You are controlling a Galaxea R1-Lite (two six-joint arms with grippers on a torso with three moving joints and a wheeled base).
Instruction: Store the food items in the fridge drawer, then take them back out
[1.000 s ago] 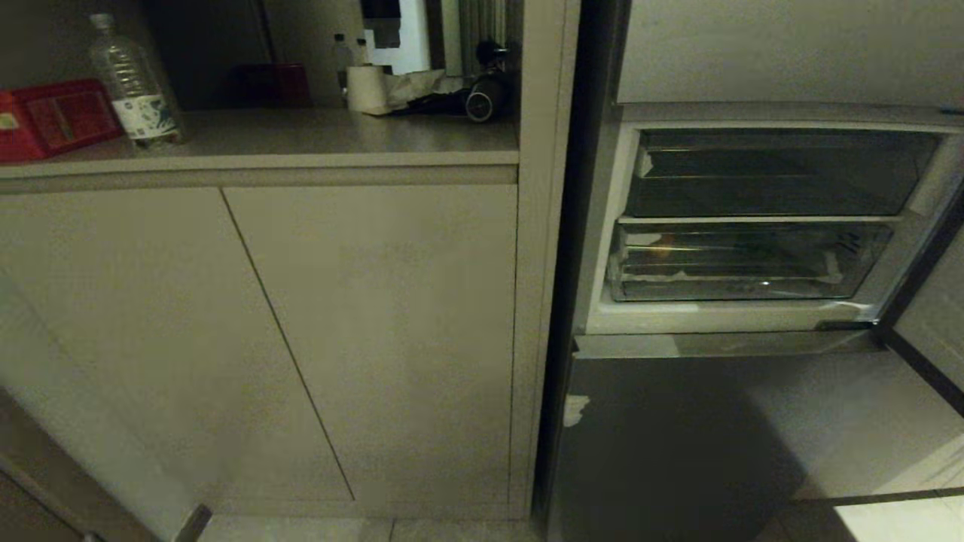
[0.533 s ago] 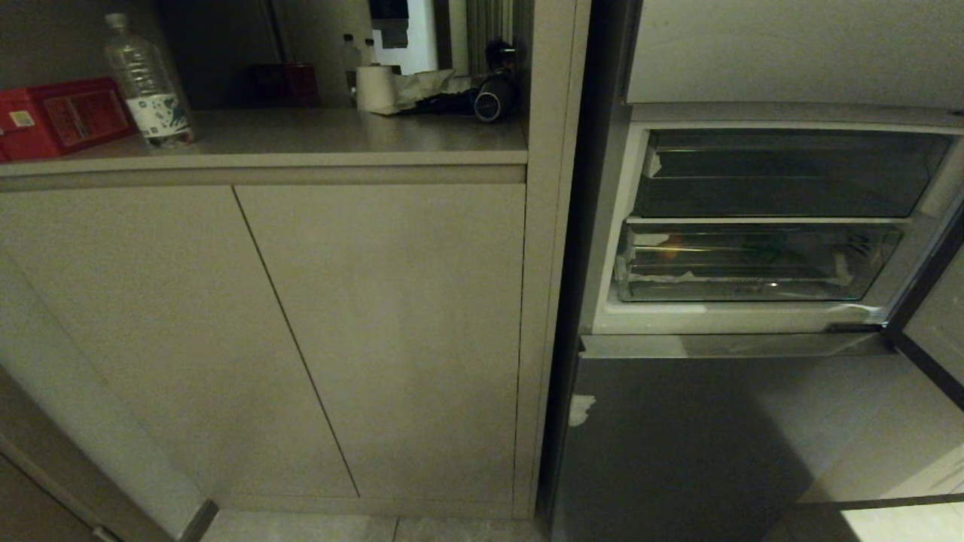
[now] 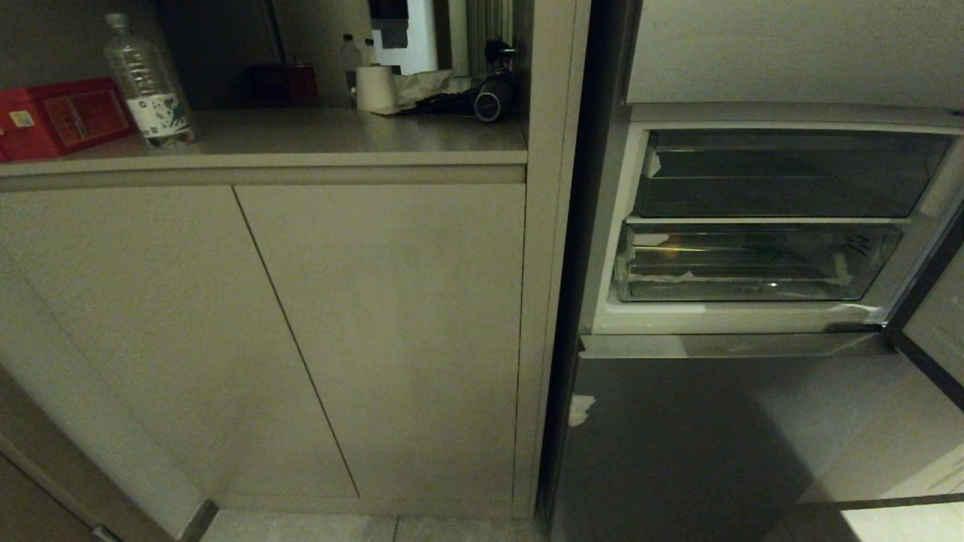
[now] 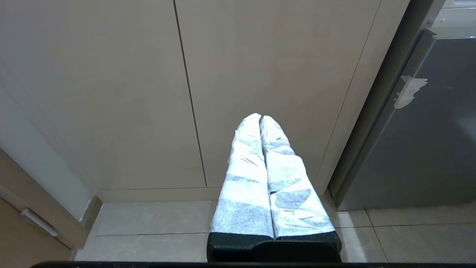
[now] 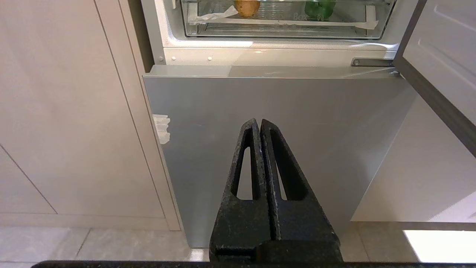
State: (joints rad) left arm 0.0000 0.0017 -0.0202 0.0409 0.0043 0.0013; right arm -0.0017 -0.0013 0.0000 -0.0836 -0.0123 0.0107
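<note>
The fridge drawer (image 3: 753,290) is a clear bin with white tape scraps, pushed in under a dark upper bin in the open fridge at the right. Inside it lie an orange-brown food item (image 5: 247,6) and a green food item (image 5: 319,7), faintly seen through the clear front. My left gripper (image 4: 260,118), its fingers wrapped in white tape, is shut and empty, low before the beige cabinet doors. My right gripper (image 5: 258,122), black, is shut and empty, low before the grey lower fridge panel (image 5: 279,123) and well below the drawer. Neither arm shows in the head view.
The open fridge door (image 3: 934,324) stands at the far right. Beige cabinet doors (image 3: 376,339) fill the left. The counter above them holds a water bottle (image 3: 147,83), a red box (image 3: 60,117) and a paper roll (image 3: 374,88). Tiled floor (image 4: 148,223) lies below.
The whole head view slid slightly to the right at first, a move of the camera, then held still. Nothing in the fridge or on the counter has moved.
</note>
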